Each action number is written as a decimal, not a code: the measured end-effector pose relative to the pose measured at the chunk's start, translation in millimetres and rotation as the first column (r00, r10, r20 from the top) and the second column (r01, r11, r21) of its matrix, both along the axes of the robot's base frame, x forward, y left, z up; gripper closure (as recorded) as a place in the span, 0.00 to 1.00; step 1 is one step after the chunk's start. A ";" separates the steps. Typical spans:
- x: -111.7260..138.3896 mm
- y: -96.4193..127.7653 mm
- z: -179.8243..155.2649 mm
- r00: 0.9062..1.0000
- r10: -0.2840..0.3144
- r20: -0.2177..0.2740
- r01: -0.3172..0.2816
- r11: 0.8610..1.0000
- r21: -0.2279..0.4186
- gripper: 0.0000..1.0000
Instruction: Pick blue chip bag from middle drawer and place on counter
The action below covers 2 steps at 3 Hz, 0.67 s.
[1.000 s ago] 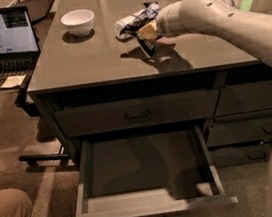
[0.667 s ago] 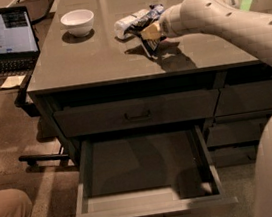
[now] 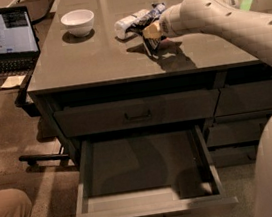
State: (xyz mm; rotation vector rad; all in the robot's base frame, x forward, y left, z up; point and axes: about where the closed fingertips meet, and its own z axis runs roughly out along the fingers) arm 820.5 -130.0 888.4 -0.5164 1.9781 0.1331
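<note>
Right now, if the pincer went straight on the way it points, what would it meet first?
The pincer points mostly left over the counter, so most likely the blue chip bag, right at its fingertips. The gap to the surface is unclear.

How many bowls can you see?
1. The white bowl sits on the counter, toward its left end. The gripper is over the counter's middle, close to the blue chip bag. The arm hides some counter.
</note>
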 end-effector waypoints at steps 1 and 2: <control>0.0 0.1 0.0 1.000 0.000 0.000 0.000 1.000 0.000 0.00; 0.0 0.1 -0.1 1.000 0.000 0.000 0.000 1.000 0.000 0.00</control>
